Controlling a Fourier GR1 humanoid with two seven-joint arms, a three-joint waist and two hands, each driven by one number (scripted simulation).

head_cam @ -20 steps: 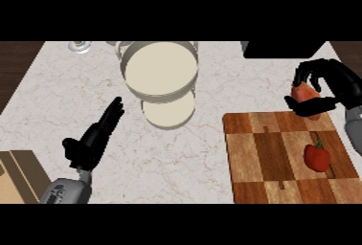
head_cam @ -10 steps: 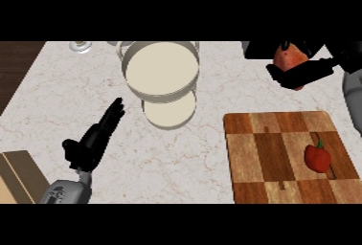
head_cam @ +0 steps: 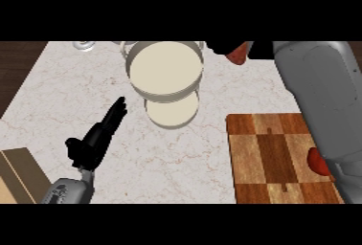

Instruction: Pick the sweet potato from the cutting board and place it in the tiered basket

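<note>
- Since half a second ago, the right hand (head_cam: 225, 47) has been carrying the orange-red sweet potato (head_cam: 239, 53) further left along the top edge of the view, and the grey right forearm (head_cam: 318, 100) is now stretching up across the picture's right side.
- The sweet potato is sitting high in the view, just right of the tiered basket's upper rim, well away from the cutting board; only its lower part is showing.
- The right hand is curling black fingers round the sweet potato, grasping it from above and from the left.
- The cream-coloured round tiered basket (head_cam: 165, 68) is standing at top centre of the counter, with its smaller lower tier (head_cam: 172, 111) peeking out below.
- The striped brown wooden cutting board (head_cam: 272, 158) is lying at lower right, partly hidden by the forearm.
- A red rounded item (head_cam: 317, 161) is resting on the board's right part, partly covered by the arm.
- The left hand (head_cam: 96, 139) is resting at lower left, fingers straight and relaxed, holding nothing.
- The pale marbled counter (head_cam: 63, 95) is spreading beneath everything.
</note>
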